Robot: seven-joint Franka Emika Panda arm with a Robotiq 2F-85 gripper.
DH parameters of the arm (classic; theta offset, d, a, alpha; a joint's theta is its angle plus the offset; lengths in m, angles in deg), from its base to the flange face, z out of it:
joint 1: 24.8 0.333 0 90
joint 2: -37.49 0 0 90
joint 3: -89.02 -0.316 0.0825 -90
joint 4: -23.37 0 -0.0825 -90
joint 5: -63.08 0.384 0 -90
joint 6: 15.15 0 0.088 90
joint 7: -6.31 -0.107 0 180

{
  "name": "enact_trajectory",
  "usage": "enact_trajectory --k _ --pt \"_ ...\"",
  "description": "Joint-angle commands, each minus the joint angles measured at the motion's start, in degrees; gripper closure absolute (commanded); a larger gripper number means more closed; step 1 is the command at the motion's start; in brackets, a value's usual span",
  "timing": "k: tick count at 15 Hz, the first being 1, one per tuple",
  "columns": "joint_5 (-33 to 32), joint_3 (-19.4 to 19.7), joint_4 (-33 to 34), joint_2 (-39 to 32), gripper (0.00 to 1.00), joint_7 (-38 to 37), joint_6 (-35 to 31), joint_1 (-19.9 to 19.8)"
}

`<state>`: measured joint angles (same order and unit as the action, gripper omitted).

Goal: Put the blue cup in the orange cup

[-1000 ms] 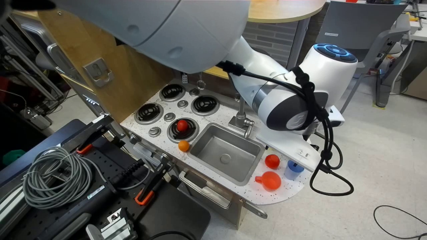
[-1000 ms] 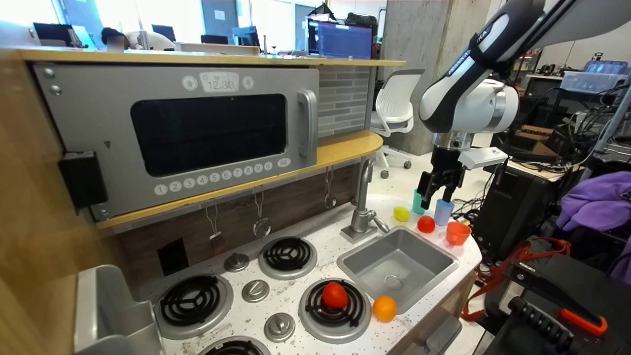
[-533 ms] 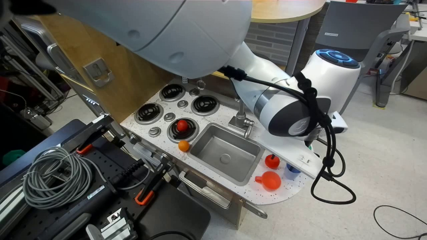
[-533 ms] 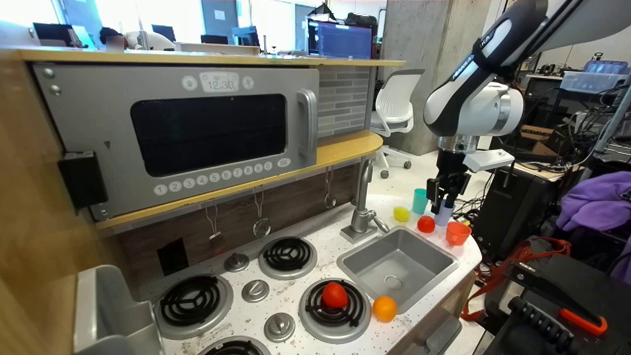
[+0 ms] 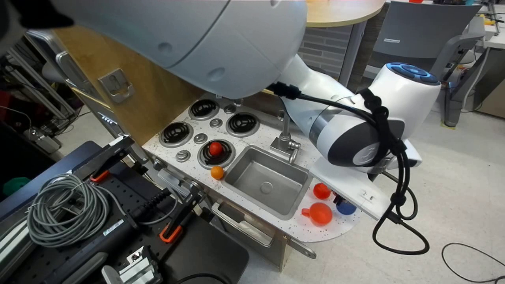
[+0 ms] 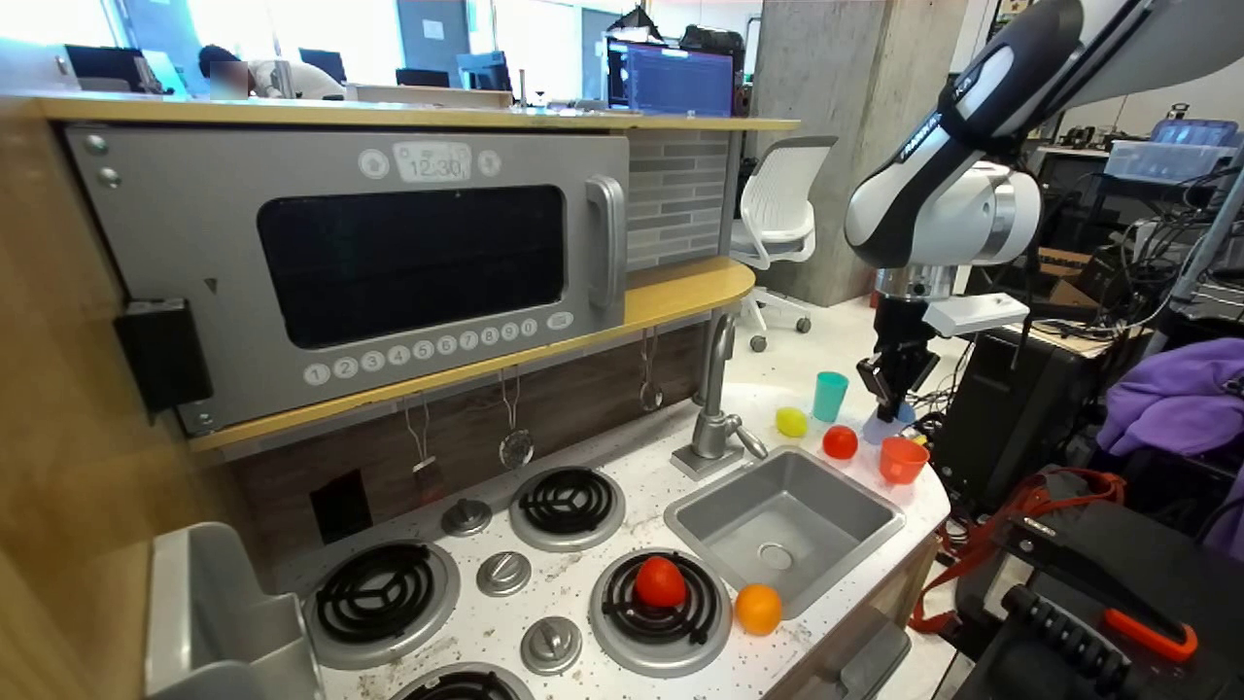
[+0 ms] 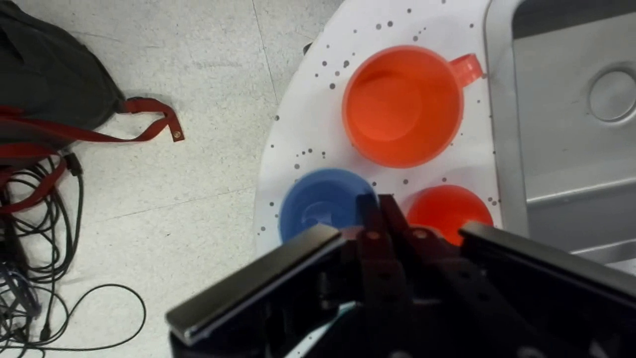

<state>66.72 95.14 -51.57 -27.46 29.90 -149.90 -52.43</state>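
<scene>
And there went the pinch! We watched the black hand (image 7: 378,198) bring its fingers (image 7: 395,211) from well apart to almost together, and the rim of the small darker-blue round plastic cup (image 7: 318,204) ran between them, one tip seemingly inside the wall, the other outside. A second earlier that cup had stood upright; now it leaned, its dark inside swung into sight in both exterior views. We took that as a real hold, the grasp just made, though whether the base had left the speckled white desk (image 7: 308,129) we could not tell.

The orange-red round plastic cup with a side handle (image 7: 402,107) had not budged: mouth up, just beside, far and to the right in the wrist view. We reckoned a lift came next, then a short carry and a drop inside, the lean being the likeliest spoiler. The hand no longer covered the teal plastic cup (image 6: 830,397), no part of this.

Writing, then! We read FRANKA on the white-and-black arm (image 6: 967,214), plus 12:30 and number buttons (image 6: 447,346) on the grey toy microwave (image 6: 418,258).
</scene>
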Motion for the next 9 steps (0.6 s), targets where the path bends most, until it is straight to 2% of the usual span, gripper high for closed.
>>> enact_trajectory --k 1,5,9 --pt "-0.27 -1.11 2.66 0.23 0.99 0.26 2.56 -1.28" --pt "1.32 -1.49 -0.4 4.31 0.99 0.7 2.06 -1.42" --pt "2.68 -1.62 -7.42 11.95 0.99 1.05 8.35 -1.66"
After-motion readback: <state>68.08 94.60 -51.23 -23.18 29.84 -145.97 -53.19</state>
